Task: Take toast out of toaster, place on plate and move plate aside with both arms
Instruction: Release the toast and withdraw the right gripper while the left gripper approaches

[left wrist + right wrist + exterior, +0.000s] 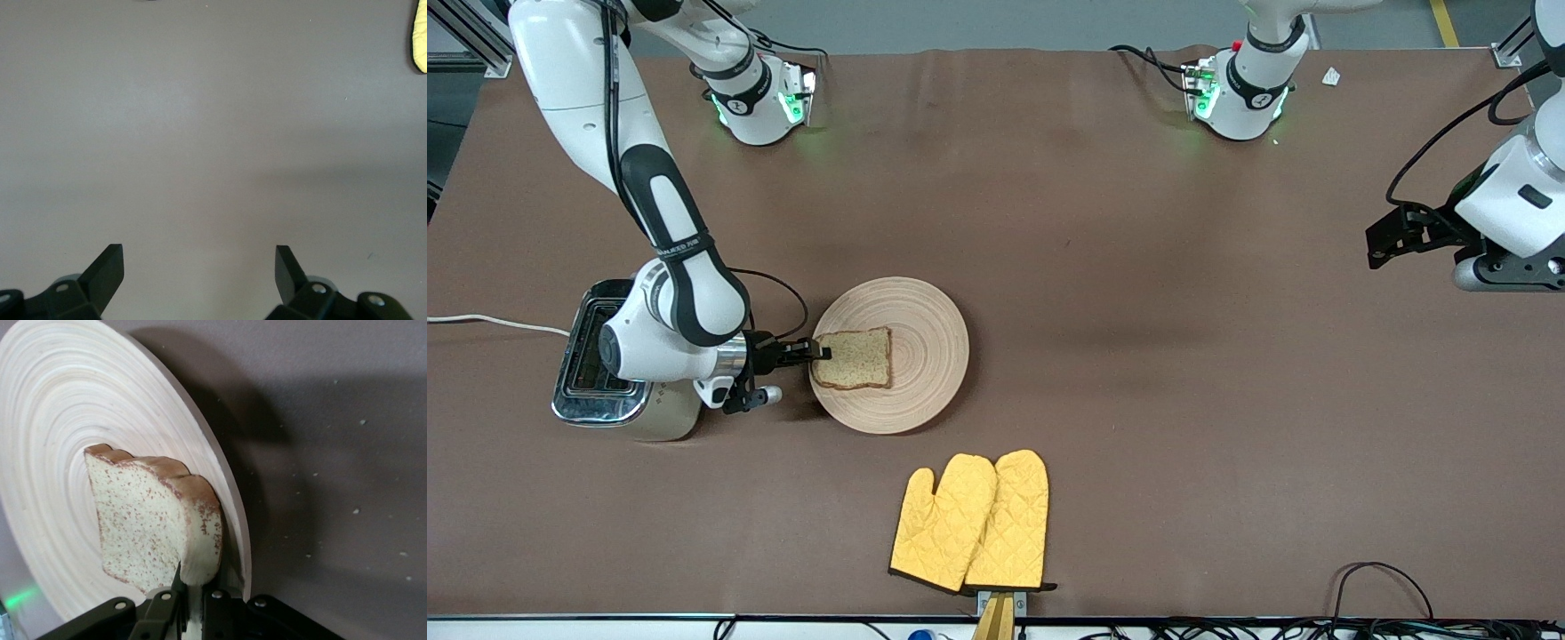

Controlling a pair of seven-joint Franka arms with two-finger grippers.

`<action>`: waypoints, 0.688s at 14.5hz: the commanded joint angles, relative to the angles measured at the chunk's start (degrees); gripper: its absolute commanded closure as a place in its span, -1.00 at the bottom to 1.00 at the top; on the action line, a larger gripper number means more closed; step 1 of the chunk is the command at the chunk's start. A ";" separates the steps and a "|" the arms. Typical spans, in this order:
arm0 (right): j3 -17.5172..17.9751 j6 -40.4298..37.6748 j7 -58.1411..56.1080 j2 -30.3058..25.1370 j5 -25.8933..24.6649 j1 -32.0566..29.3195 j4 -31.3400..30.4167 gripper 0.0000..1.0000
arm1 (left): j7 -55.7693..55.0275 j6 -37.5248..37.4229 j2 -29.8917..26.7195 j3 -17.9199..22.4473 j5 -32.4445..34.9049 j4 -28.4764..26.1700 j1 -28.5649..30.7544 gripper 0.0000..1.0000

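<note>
Taking the plate point(925, 356) as landmark: toward the left arm's end of the table point(1183, 356) the brown surface lies open right up to its rim. At the right arm's end the rim is blocked by the right end effector point(819, 353) pinching the toast point(857, 357), with the toaster point(605, 373) just past it. Nearer the front camera lie yellow oven mitts point(971, 523), a bare strip between.

The toaster point(596, 373) is partly covered by the right arm; the left arm is cut off at the frame edge.
</note>
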 commanded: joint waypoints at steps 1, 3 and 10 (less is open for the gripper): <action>0.39 -1.59 3.37 -1.38 0.69 0.63 -1.44 1.00 | 0.56 -0.74 -0.62 -0.15 0.96 0.10 0.06 -1.00; 0.39 -1.77 4.87 -1.47 0.69 0.89 -1.35 0.96 | 0.56 -0.83 -0.62 -0.15 0.87 0.10 0.06 -1.00; 0.13 -14.22 23.39 -1.55 -1.93 0.80 5.84 -1.00 | -0.32 0.65 3.41 -0.15 -10.80 -1.92 0.42 -1.00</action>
